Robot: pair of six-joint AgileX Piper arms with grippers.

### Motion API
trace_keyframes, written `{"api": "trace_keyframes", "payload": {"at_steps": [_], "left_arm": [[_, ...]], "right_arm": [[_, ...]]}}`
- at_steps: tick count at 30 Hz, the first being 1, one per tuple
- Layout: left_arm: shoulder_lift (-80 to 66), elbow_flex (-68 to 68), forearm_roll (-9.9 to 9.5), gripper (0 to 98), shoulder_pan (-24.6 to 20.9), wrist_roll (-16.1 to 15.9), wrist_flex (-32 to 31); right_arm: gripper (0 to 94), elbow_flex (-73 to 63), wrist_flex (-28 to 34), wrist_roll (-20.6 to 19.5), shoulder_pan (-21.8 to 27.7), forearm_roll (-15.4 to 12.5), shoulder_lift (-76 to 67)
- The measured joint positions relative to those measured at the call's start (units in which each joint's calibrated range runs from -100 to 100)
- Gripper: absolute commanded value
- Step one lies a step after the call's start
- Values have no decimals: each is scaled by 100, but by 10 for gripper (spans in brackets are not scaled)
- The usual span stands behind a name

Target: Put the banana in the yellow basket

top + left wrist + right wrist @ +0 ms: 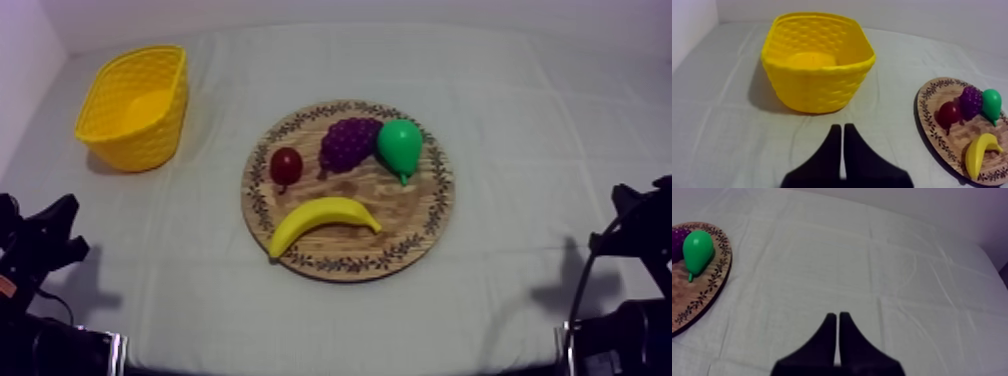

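A yellow banana (pixel 320 220) lies on the front of the round wooden board (pixel 425 230) at the table's middle; it also shows as the banana (pixel 979 152) on the board (pixel 932 127) beside my left arm. The empty yellow basket (pixel 135 105) stands at the far left, and this basket (pixel 817 65) is straight ahead of my left gripper (pixel 843 131), which is shut on nothing. My left gripper (pixel 65 215) is held up at the left edge. My right gripper (pixel 837 319) is shut over bare cloth, and is held up at the right as the gripper (pixel 625 200).
On the board's back half sit a small red fruit (pixel 286 165), a purple bunch of grapes (pixel 348 142) and a green pear (pixel 401 147). The pear (pixel 697 250) lies on the board's rim side nearest my right arm. Cloth lies bare around the board.
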Motion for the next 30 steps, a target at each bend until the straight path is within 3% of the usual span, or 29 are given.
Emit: {"api": "trace_keyframes", "payload": {"at_steps": [30], "left_arm": [[0, 0, 5, 1, 0, 224, 0]], "right_arm": [[3, 0, 0, 2, 0, 0, 0]]}}
